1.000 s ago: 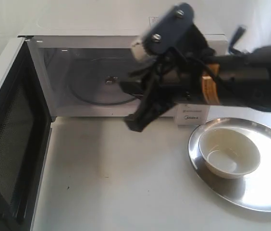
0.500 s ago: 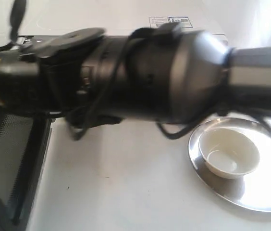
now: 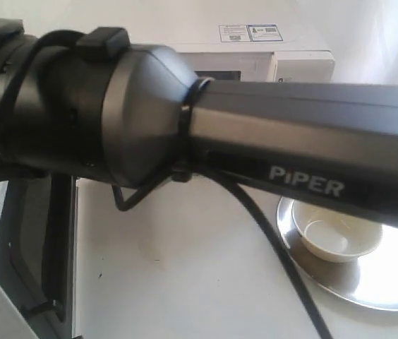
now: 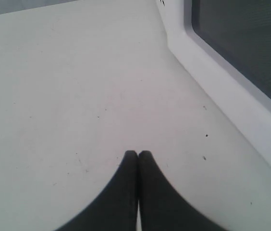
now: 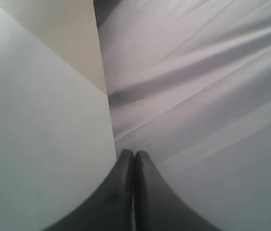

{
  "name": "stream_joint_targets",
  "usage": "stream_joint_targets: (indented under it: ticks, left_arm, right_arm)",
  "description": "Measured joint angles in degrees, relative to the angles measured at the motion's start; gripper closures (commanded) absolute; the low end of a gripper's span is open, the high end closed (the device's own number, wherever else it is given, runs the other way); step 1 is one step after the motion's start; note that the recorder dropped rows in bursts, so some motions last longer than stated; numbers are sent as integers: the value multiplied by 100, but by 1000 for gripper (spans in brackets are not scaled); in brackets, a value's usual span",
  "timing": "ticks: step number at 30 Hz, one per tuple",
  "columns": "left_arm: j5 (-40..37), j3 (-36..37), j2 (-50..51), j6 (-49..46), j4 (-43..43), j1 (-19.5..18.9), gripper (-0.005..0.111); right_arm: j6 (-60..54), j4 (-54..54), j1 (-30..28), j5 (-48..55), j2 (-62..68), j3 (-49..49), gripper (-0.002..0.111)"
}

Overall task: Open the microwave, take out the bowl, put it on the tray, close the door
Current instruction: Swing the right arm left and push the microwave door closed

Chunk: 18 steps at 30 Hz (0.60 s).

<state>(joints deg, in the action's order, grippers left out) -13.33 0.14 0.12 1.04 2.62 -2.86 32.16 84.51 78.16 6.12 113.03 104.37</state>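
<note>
The cream-white bowl [image 3: 335, 236] sits in the silver tray [image 3: 368, 289] at the lower right. My right arm [image 3: 291, 162] stretches leftward across the white microwave [image 3: 255, 53] and hides most of its cavity. Only the top with its stickers, the upper right of the front and a strip of the dark opening show. The door [image 3: 33, 240] stands open at the lower left, dark inner side showing. The right gripper [image 5: 134, 154] is shut and empty beside the edge of a flat white panel [image 5: 39, 134]. It is hidden in the exterior view. The left gripper [image 4: 138, 154] is shut and empty over the table, near the door's white frame [image 4: 222, 91].
The white tabletop [image 3: 185, 282] lies between the door and the tray. A black cable [image 3: 269, 247] hangs from the right arm over it. Draped white cloth [image 5: 203, 96] fills the space beyond the right gripper.
The right arm has swung left from the middle of the microwave front and now covers most of the cavity. The bowl and tray have not moved.
</note>
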Motion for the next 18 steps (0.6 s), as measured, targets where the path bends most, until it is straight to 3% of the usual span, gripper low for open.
stream_joint_targets:
  ticks: [4, 13, 18]
  left_arm:
    - [0, 0, 0, 0, 0, 0, 107]
    - [0, 0, 0, 0, 0, 0, 107]
    - [0, 0, 0, 0, 0, 0, 107]
  right_arm:
    - [-162, 47, 9, 996, 257, 3, 108]
    - [-1146, 730, -111, 4763, 767, 3, 108]
    - [-1185, 871, -531, 5533, 755, 4, 108]
